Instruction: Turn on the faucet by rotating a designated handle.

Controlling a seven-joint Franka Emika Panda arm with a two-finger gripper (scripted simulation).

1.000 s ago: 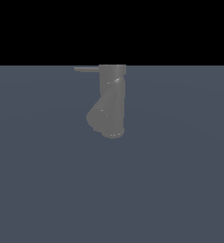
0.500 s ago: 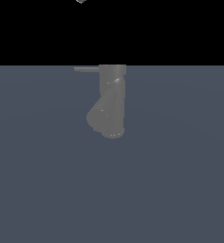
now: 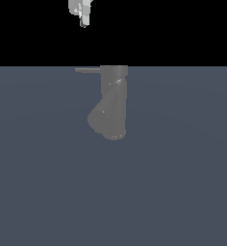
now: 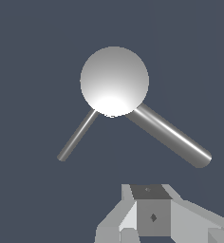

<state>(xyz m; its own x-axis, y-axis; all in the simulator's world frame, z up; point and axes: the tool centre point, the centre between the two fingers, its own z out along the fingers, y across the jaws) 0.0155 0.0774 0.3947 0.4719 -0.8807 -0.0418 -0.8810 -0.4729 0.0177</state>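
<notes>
The dark-grey faucet (image 3: 113,101) stands upright in the middle of the exterior view, its thick spout (image 3: 102,117) angling down toward that view's left. The handle (image 3: 88,70), a thin flat bar, projects from the cylinder's top toward the exterior view's left. My white gripper (image 3: 84,22) hangs high above the handle's outer end, well apart from it. In the wrist view I look down on the faucet's round top (image 4: 114,80), with the thin handle (image 4: 77,136) and the thick spout (image 4: 168,135) branching from it. The gripper (image 4: 152,211) shows no gap between its fingers and holds nothing.
A plain blue-grey floor (image 3: 182,182) spreads around the faucet. Black background fills the upper part of the exterior view. No other objects show.
My gripper has come down into the top of the exterior view; earlier it was out of sight. The faucet and handle have not moved.
</notes>
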